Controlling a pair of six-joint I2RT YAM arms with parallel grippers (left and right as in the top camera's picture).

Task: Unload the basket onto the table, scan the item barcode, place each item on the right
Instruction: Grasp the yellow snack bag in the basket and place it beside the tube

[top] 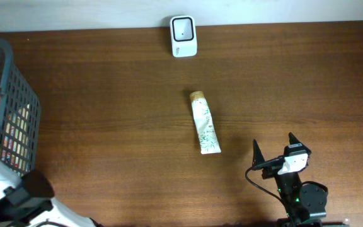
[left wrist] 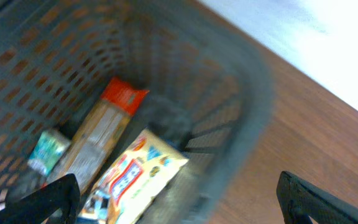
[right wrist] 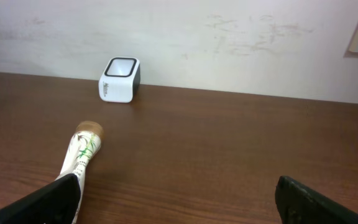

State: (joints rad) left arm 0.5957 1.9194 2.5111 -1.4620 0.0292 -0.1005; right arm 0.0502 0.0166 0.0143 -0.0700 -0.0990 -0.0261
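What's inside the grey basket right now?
A long packet with an orange-red end, a small green packet and a yellow-and-white snack packet lie in the basket. Labels are too blurred to read; whatever lies beneath them is covered.

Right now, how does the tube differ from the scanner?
The tube is long and slim; the scanner is short and boxy. The tube lies flat at the middle of the table; the scanner sits at its far edge. The tube has green print and a tan cap; the scanner a dark window. Both are mostly white.
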